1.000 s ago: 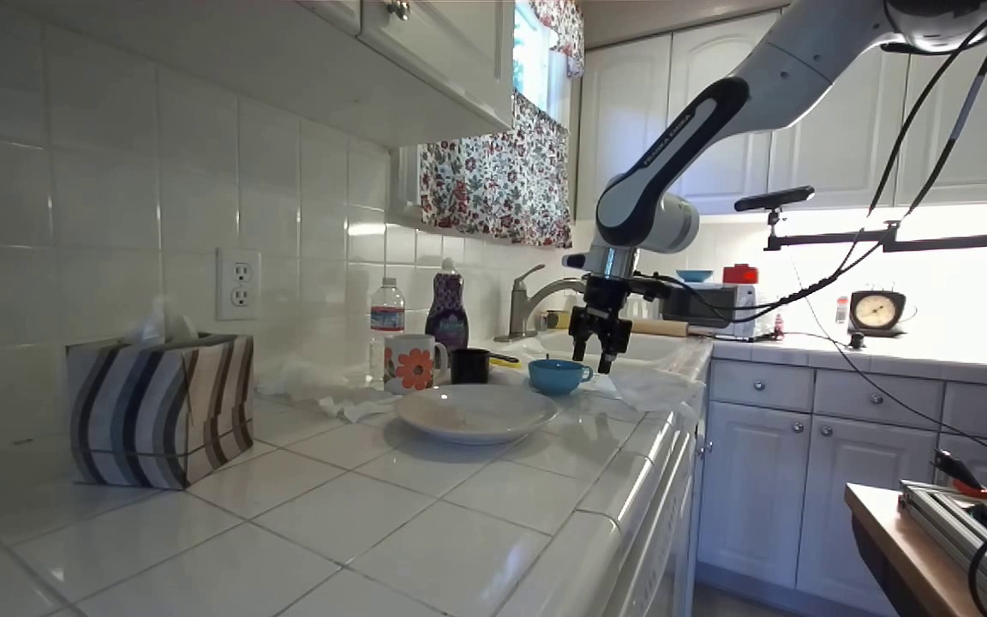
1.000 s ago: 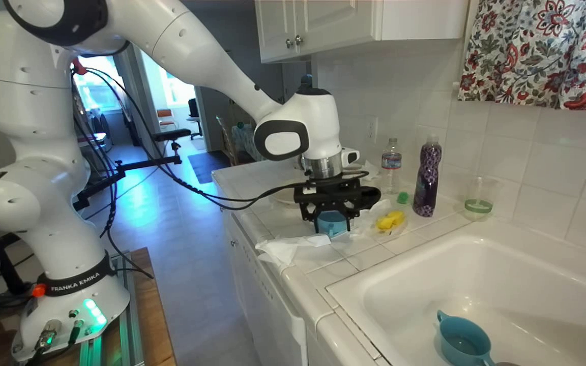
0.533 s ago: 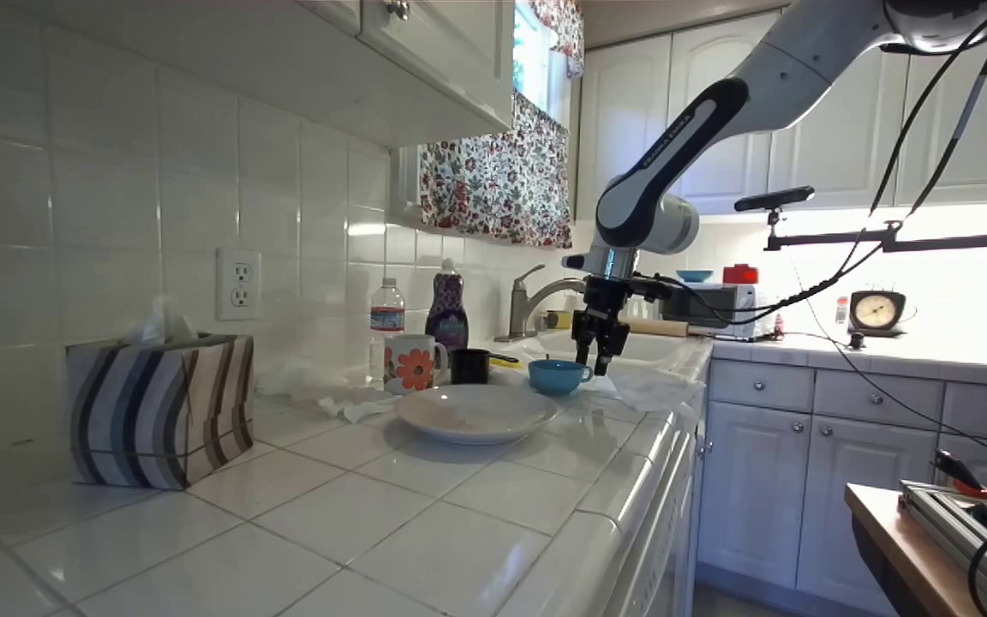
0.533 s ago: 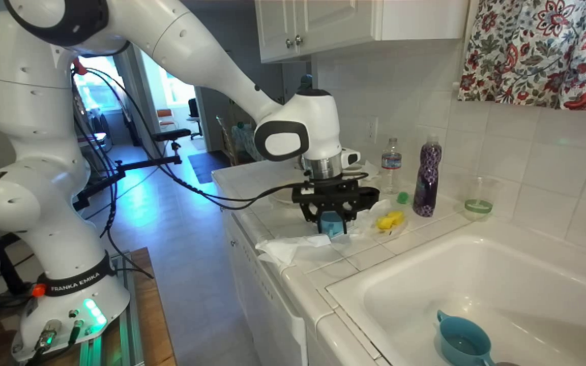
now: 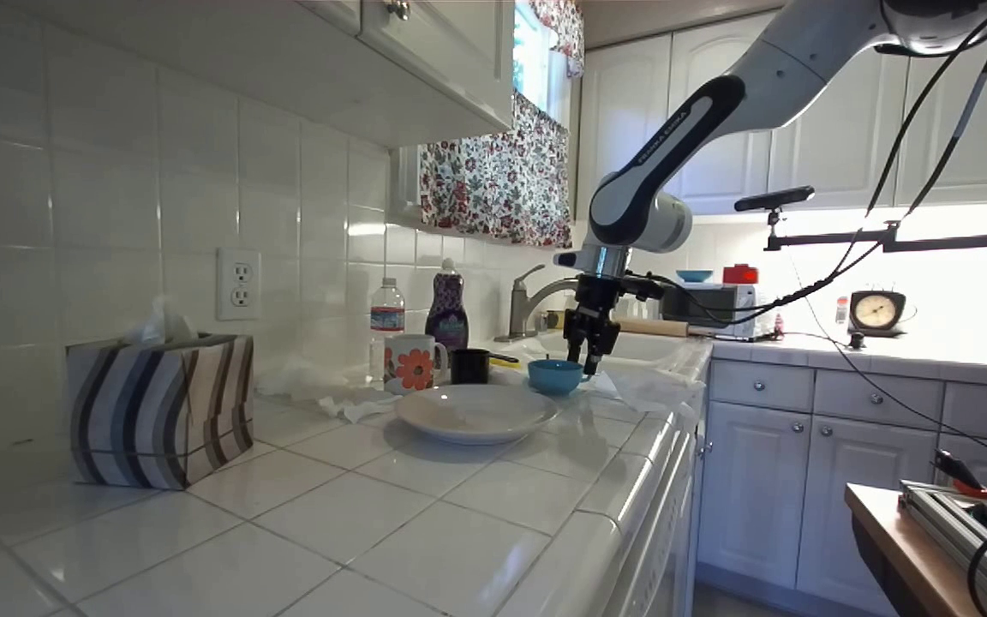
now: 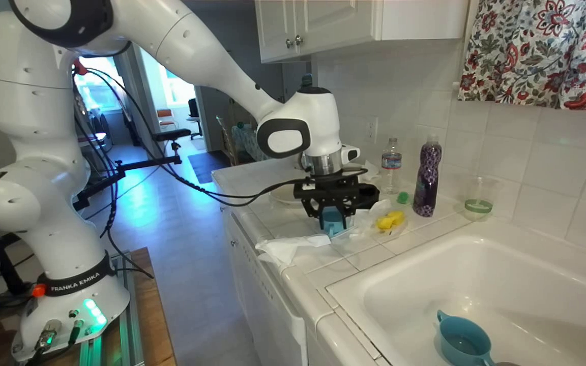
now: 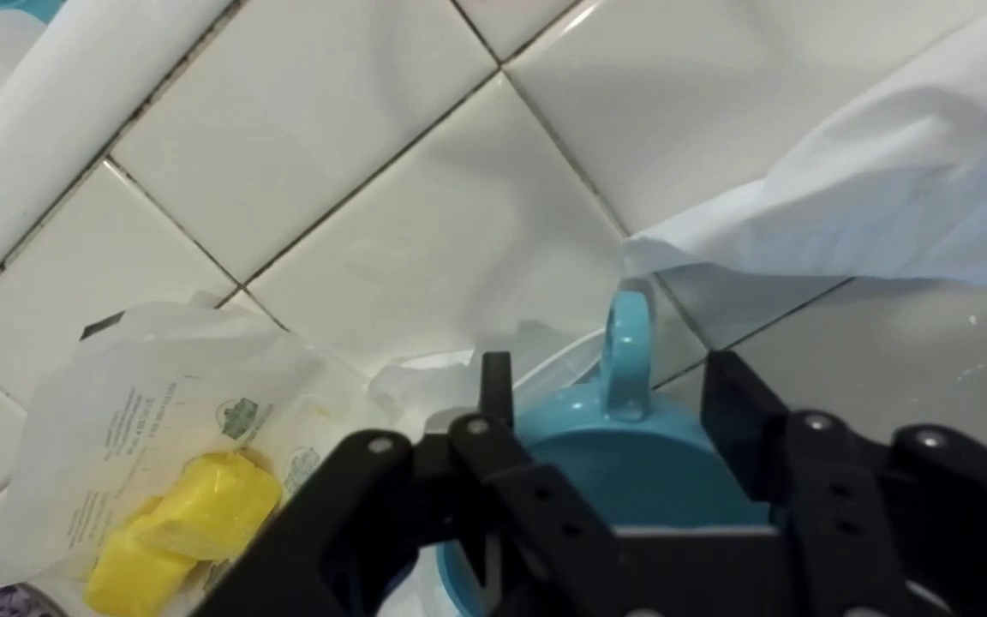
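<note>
Along the counter (image 7: 451,240): tiled span runs from sink edge (image 7: 56,120), upper left in wrist view, to blue cup (image 7: 631,480), lower center-right.
Arm (image 6: 211,63): bent downward.
Gripper (image 7: 612,381): partly spread astride the cup's handle (image 7: 633,368), gripping nothing.

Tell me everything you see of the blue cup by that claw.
The blue cup looks like smooth, glossy ceramic, round, with one looped handle. It stands upright on the tiled counter near a white plate. The gripper is open, jaws either side of the handle; whether they touch it, I cannot tell.
</note>
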`<state>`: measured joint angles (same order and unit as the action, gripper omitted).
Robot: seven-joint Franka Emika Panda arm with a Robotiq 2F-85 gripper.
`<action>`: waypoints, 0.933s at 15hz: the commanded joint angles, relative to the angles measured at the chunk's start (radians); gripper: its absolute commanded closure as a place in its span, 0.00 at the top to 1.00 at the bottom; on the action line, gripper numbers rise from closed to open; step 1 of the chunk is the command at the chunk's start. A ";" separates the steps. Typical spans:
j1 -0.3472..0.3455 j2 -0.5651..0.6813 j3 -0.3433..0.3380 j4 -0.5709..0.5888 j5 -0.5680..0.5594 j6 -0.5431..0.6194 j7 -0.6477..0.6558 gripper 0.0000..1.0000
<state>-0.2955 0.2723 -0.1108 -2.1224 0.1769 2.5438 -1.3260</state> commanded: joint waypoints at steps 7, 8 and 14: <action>-0.004 0.030 0.013 0.024 -0.002 -0.005 0.034 0.53; -0.005 0.033 0.013 0.025 -0.001 -0.006 0.035 0.50; -0.008 0.042 0.012 0.026 -0.005 -0.007 0.055 0.08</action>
<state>-0.2964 0.2981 -0.1047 -2.1165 0.1767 2.5438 -1.2977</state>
